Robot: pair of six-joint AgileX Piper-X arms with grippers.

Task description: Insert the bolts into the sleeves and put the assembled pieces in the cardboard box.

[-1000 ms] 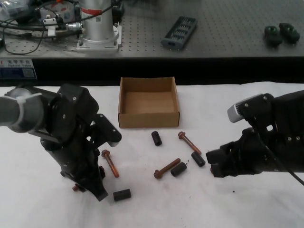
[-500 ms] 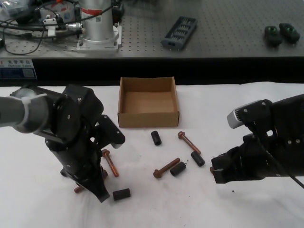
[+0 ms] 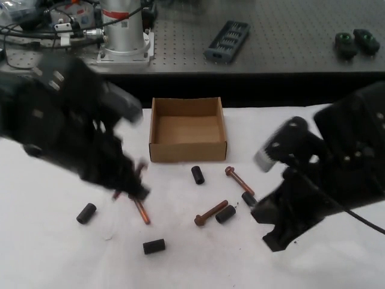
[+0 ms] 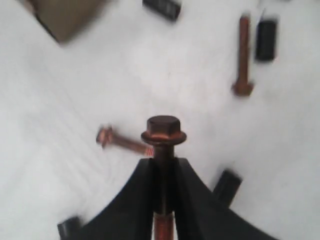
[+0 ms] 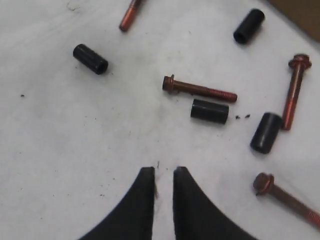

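My left gripper (image 4: 163,164) is shut on a copper bolt (image 4: 163,131), whose hex head sticks out past the fingertips. In the high view this arm is a blur left of the open cardboard box (image 3: 187,129), and its gripper (image 3: 133,185) hangs over the white cloth. On the cloth lie loose bolts (image 3: 212,212) (image 3: 239,179) (image 3: 142,211) and black sleeves (image 3: 86,212) (image 3: 154,245) (image 3: 198,174) (image 3: 226,214). My right gripper (image 5: 165,173) hovers above the cloth near a bolt (image 5: 200,90) and a sleeve (image 5: 210,110). Its fingers are almost together and hold nothing.
A dark optical bench (image 3: 289,36) with a metal post (image 3: 123,27) and small parts runs behind the cloth. Another sleeve (image 5: 266,132) and two bolts (image 5: 295,90) (image 5: 282,195) lie beside my right gripper. Bare cloth stretches along the front edge.
The left arm has lifted off the cloth and swung up and back with a bolt, uncovering a sleeve at the left. The right arm has shifted toward the front edge of the cloth and slightly left.
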